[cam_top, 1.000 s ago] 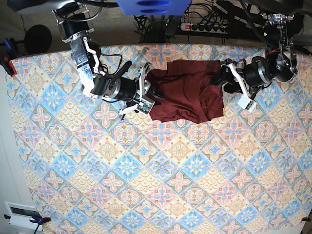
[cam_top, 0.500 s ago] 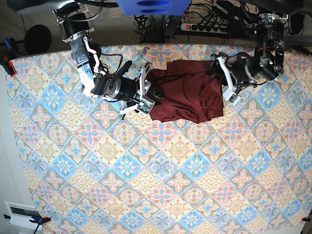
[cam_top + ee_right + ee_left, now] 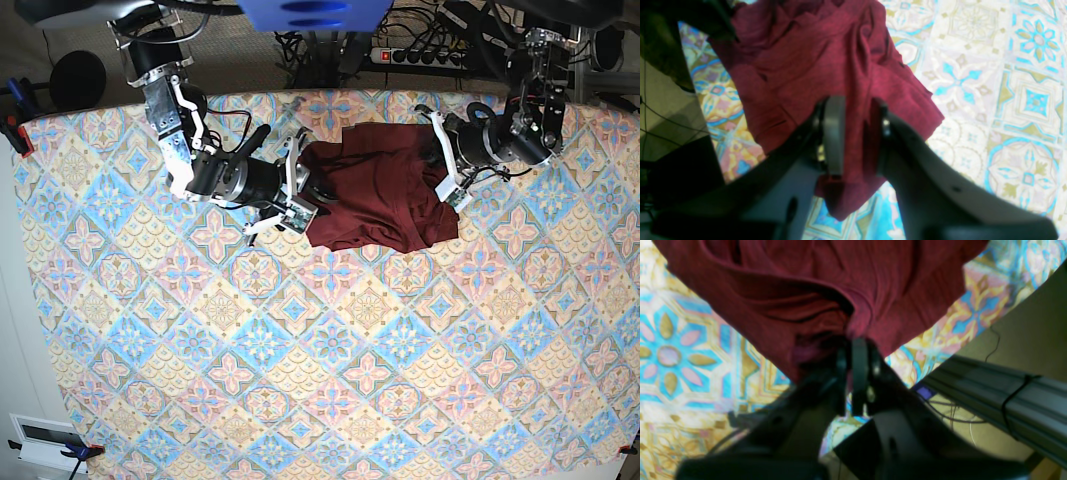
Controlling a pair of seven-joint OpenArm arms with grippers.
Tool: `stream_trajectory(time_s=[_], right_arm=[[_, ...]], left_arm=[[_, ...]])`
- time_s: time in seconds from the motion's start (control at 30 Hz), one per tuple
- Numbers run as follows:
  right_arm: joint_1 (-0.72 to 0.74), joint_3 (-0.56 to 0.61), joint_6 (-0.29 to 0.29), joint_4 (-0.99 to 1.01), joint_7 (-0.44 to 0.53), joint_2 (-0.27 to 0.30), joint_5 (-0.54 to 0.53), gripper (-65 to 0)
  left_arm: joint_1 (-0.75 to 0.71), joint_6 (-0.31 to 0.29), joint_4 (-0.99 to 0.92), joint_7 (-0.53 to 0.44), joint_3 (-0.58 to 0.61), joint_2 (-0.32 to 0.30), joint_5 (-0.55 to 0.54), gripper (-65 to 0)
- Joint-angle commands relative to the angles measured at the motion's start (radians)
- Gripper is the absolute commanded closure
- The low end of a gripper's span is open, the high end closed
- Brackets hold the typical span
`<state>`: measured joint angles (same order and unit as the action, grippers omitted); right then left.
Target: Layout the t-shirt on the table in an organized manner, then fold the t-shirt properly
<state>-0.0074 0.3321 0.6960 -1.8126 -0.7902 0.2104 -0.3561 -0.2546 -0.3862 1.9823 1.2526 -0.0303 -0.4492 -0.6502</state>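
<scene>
The table with its pastel tile-pattern cloth fills the base view, cables and a power strip behind the far edge. The t-shirt sits bunched at about 12 o'clock, near that edge, right gripper on its 9 o'clock side and left gripper on its 3 o'clock side.

In the left wrist view the fingers are clamped together with a corner of maroon fabric pinched between them; the rest fans out toward 12 o'clock.

In the right wrist view the fingers stand partly apart with the shirt lying beyond them, not between them, so I wouldn't call that a grip.

It looks like light, floppy knit that will sag and crease, so I'd grab hems or shoulder seams and pull apart gently.
</scene>
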Motion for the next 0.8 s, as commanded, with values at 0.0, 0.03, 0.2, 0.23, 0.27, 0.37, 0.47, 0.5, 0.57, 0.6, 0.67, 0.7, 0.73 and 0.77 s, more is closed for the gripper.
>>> stream_trajectory(time_s=[0.0, 0.03, 0.2, 0.23, 0.27, 0.37, 0.47, 0.5, 0.57, 0.6, 0.67, 0.7, 0.73, 0.77], right_arm=[[0.016, -0.003, 0.002, -0.022, 0.025, 0.001, -0.021, -13.1], [0.016, -0.003, 0.002, -0.022, 0.027, 0.001, -0.021, -13.1], [0.016, -0.003, 0.002, -0.022, 0.027, 0.001, -0.021, -13.1], [0.016, -0.003, 0.002, -0.022, 0.027, 0.001, -0.021, -13.1], [0.016, -0.003, 0.002, -0.020, 0.027, 0.001, -0.021, -13.1], [0.017, -0.003, 0.002, -0.016, 0.027, 0.001, -0.021, -13.1], [0.017, -0.003, 0.002, -0.014, 0.025, 0.001, -0.021, -13.1], [0.017, -0.003, 0.002, -0.014, 0.025, 0.001, -0.021, -13.1], [0.017, -0.003, 0.002, -0.014, 0.024, 0.001, -0.021, -13.1], [0.017, -0.003, 0.002, -0.014, 0.024, 0.001, -0.021, -13.1], [0.017, -0.003, 0.002, -0.014, 0.024, 0.001, -0.021, -13.1], [0.017, -0.001, 0.002, -0.014, 0.024, 0.001, -0.021, -13.1], [0.017, 0.000, 0.002, -0.014, 0.024, 0.001, -0.021, -13.1], [0.017, 0.002, 0.002, -0.014, 0.024, 0.001, -0.021, -13.1]], left_arm=[[0.005, 0.000, 0.015, -0.015, -0.036, -0.012, -0.016, 0.0], [-0.005, 0.000, 0.015, -0.017, -0.069, -0.010, -0.052, -0.6], [-0.068, 0.000, 0.015, -0.007, -0.282, 0.023, -0.351, -0.2], [-0.081, 0.000, 0.015, 0.000, -0.317, 0.025, -0.397, -0.2], [-0.093, 0.000, 0.015, 0.009, -0.345, 0.028, -0.437, -0.2], [-0.139, 0.000, 0.015, 0.036, -0.408, 0.042, -0.552, -0.2], [-0.191, 0.000, 0.015, 0.037, -0.448, 0.040, -0.641, -0.2], [-0.210, 0.000, 0.015, 0.037, -0.463, 0.040, -0.675, -0.2], [-0.243, 0.000, 0.008, 0.049, -0.480, 0.040, -0.735, -0.2], [-0.256, -0.001, -0.002, 0.060, -0.484, 0.040, -0.758, -0.2], [-0.265, -0.001, -0.041, 0.060, -0.484, 0.040, -0.771, -0.2], [-0.265, -0.001, -0.073, 0.059, -0.484, 0.042, -0.771, -0.2], [-0.263, -0.001, -0.119, 0.057, -0.486, 0.042, -0.770, -0.2], [-0.257, -0.001, -0.185, 0.057, -0.486, 0.043, -0.770, -0.2]])
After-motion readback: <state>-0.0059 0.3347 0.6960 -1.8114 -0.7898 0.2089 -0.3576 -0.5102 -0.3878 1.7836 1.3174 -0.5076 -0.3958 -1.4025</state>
